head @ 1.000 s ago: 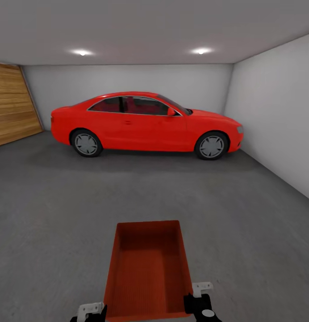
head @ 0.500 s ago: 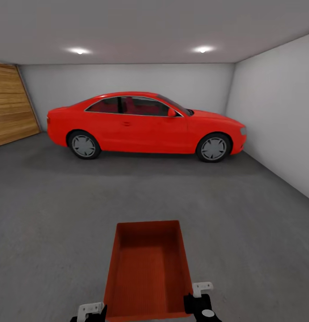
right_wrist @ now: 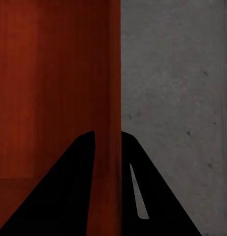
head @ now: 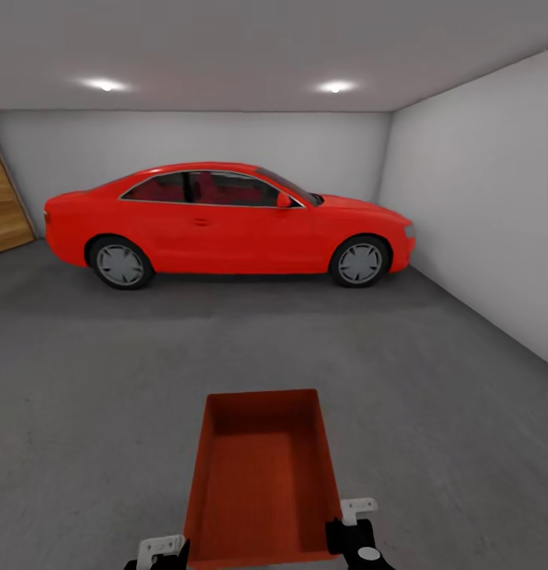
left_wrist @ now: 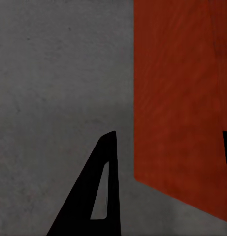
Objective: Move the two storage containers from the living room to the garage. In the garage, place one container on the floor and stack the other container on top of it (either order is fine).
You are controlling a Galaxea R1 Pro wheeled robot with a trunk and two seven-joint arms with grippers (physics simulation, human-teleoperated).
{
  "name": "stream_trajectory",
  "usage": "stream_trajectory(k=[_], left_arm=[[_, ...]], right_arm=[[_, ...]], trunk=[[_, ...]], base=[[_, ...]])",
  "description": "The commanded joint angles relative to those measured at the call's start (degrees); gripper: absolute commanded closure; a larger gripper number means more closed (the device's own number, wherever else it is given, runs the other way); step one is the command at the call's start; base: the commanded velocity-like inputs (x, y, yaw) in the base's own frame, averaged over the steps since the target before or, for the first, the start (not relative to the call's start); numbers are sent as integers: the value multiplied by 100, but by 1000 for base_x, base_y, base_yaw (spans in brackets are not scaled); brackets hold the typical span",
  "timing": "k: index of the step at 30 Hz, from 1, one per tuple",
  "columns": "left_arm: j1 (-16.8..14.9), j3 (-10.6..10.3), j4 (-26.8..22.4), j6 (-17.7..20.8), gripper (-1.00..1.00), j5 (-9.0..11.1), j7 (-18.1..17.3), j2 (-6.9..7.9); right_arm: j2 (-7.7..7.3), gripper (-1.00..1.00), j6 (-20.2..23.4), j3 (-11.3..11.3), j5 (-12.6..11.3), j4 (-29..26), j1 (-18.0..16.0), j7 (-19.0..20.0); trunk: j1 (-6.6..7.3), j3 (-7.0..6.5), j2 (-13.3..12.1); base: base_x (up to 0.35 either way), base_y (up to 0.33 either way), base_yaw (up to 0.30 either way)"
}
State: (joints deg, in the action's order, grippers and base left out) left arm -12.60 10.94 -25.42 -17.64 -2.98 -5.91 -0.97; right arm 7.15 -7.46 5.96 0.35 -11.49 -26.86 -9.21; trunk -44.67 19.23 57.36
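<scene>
One red-orange open-top storage container [head: 262,475] hangs in front of me above the garage's dark grey floor [head: 92,380], long side pointing away. My right gripper [head: 353,540] is at its near right corner; in the right wrist view the right gripper [right_wrist: 107,133] is shut on the container's thin wall [right_wrist: 54,73], one finger on each side. My left gripper [head: 159,552] is at the near left corner. In the left wrist view the left gripper [left_wrist: 169,132] stands wide open around the container's wall [left_wrist: 182,98], and the nearer finger [left_wrist: 101,191] is apart from it.
A red coupe [head: 226,229] is parked side-on across the back of the garage. A white wall [head: 480,206] runs along the right. A strip of the wooden plank door [head: 5,210] shows at the far left. Bare concrete lies between me and the car.
The head view has swung to the right, so the car and plank door sit further left in the picture. The container and both grippers keep the same place in the view.
</scene>
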Motion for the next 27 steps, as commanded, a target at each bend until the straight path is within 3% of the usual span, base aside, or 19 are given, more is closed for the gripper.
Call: stream_trajectory(k=[1,27], left_arm=[[3,101,6,-2,100,-1,38,55],[3,101,10,-2,100,-1,38,54]], right_arm=[[-3,100,-10,-244,0,-37,-12,-46],[-9,100,-10,-244,0,-38,-12,-41]], trunk=[[-1,7,5],[-1,0,5]], base=[[25,0,-262],[2,0,-265]])
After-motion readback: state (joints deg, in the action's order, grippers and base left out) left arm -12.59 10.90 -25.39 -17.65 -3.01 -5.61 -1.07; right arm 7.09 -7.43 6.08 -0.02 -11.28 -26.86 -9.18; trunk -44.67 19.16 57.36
